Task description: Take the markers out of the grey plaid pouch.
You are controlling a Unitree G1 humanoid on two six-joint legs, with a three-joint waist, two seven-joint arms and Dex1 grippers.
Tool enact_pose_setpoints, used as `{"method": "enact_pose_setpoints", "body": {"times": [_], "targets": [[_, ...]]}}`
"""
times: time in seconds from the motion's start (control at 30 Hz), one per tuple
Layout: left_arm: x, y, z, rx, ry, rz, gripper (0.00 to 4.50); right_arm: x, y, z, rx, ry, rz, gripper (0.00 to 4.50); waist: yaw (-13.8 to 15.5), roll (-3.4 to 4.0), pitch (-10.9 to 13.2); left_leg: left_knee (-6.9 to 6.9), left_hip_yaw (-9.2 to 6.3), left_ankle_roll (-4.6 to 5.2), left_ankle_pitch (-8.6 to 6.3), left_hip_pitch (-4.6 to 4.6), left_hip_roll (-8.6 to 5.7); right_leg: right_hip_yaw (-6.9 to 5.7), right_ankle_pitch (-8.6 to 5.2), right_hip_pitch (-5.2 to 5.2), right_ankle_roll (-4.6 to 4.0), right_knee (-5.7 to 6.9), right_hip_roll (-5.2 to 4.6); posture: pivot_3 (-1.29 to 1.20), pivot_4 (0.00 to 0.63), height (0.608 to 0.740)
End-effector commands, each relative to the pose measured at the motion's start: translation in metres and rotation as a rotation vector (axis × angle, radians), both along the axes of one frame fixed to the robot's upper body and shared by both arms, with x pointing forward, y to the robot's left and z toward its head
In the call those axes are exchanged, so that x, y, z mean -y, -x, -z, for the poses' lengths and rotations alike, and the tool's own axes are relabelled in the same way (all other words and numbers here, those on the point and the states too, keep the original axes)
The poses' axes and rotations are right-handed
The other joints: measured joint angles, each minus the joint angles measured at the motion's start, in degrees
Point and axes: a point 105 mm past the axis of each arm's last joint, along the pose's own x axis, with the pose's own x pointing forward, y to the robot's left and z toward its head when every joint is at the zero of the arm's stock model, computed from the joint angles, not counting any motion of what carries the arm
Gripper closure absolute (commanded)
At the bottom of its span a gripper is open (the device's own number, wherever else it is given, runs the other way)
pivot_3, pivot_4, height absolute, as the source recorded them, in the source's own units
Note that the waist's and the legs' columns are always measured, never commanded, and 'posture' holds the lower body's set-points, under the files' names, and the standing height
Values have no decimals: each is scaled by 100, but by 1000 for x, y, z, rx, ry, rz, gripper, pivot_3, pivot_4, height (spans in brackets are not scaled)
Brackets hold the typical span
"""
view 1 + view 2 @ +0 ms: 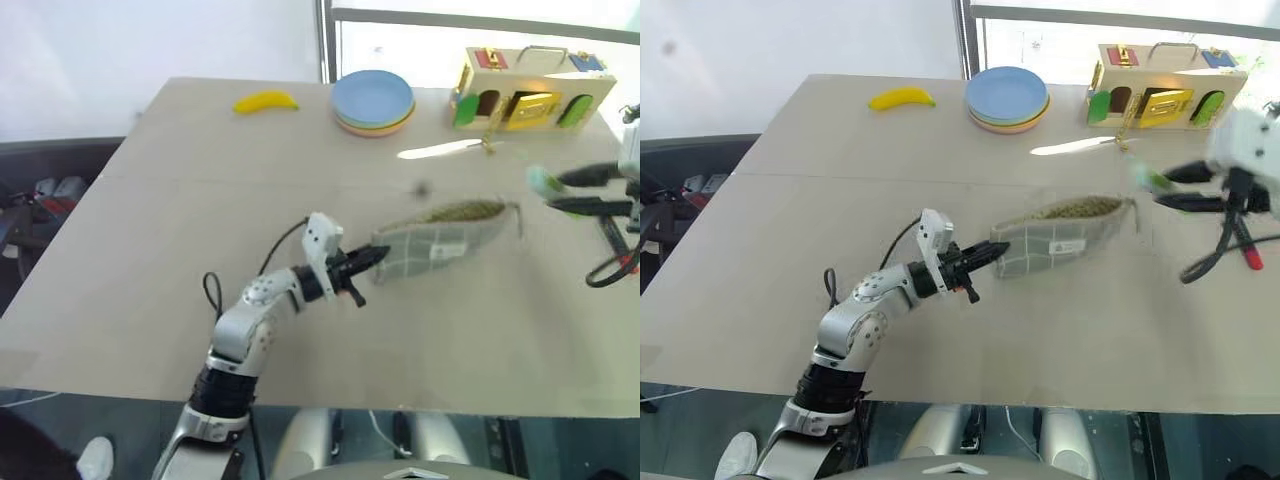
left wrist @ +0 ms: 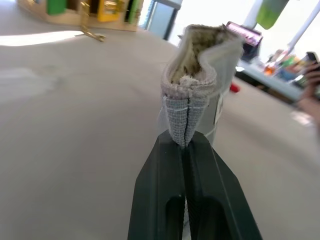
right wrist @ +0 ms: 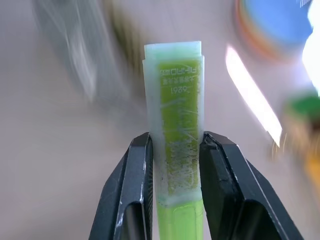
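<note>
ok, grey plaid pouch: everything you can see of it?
The grey plaid pouch is flat grey fabric with thin white grid lines and a small white label on its side. Its zipper mouth gapes open along the top, showing tan lining. It is held lengthwise above the table, one end pinched in the shut left hand. No marker shows inside.

Bright daylight comes from the window [image 1: 470,30] beyond the table [image 1: 150,250], leaving a glare streak near the toy house [image 1: 530,90]. The right gripper [image 1: 560,190] is smeared by motion blur.
</note>
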Motion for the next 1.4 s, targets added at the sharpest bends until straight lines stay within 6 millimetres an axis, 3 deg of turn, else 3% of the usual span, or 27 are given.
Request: {"method": "enact_pose_setpoints", "body": {"times": [0.03,0.2,0.27,0.3,0.4,0.5,0.63,0.73,0.93,1.03,1.1,1.23,1.4], "targets": [[-3,8,-14,120,-43,-7,4500,25,-1,33,-61,78,97,3692,-12,4,0,1,2,0,0,0,0,1,0,0,0,0,0,0,150,740],[-2,16,-22,199,-89,11,4500,51,-3,93,-154,166,181,3692,-10,12,-1,4,4,-1,2,5,2,2,0,-1,1,9,10,0,150,740],[-2,17,-26,217,-94,9,4500,54,-5,104,-156,186,183,3692,-7,15,0,13,4,-1,2,5,2,1,0,3,1,10,13,0,150,740],[-4,16,-29,233,-98,-8,4500,54,-9,106,-144,166,195,2677,-7,16,1,16,6,-1,2,4,1,1,0,3,1,11,13,0,150,740],[-10,12,-33,277,-125,-53,4500,52,-8,107,-148,157,188,1507,-6,19,3,24,8,0,2,4,-1,2,1,5,2,12,18,0,150,740],[-18,6,-39,352,-166,-110,4500,39,-1,91,-175,42,164,265,-3,19,3,25,6,0,3,4,1,1,1,7,3,13,28,0,150,740],[-32,0,-44,488,-256,-197,4500,16,-2,61,-81,-180,119,265,0,18,4,25,4,0,2,6,3,1,1,12,3,12,30,0,150,740],[-56,-6,-47,565,-331,-310,4500,-3,5,54,-57,-364,87,265,-2,15,5,25,4,1,2,10,6,3,1,16,3,11,34,0,150,740],[-90,-5,-29,575,-454,-388,4500,-19,35,64,-107,-588,84,265,54,15,5,23,-4,3,0,2,6,-4,1,14,3,8,25,0,150,740],[-87,6,14,456,-539,-239,3487,-21,44,89,-117,-699,159,212,71,-2,-6,24,-4,8,-3,5,2,-5,1,16,3,8,16,0,150,740],[-89,11,28,340,-487,-213,2658,-23,47,107,-124,-714,207,212,66,-3,-7,19,-8,7,-3,12,5,-8,0,22,2,8,18,0,150,740],[-101,20,21,208,-349,-243,2658,-26,56,118,-115,-721,205,212,22,3,-3,23,-5,8,-4,8,3,-5,1,13,2,17,7,0,150,740],[-111,57,5,16,-200,-188,2658,-8,73,120,-74,-733,195,212,-18,6,-6,18,-8,15,-8,16,6,-6,0,15,2,22,8,0,150,740]]}}
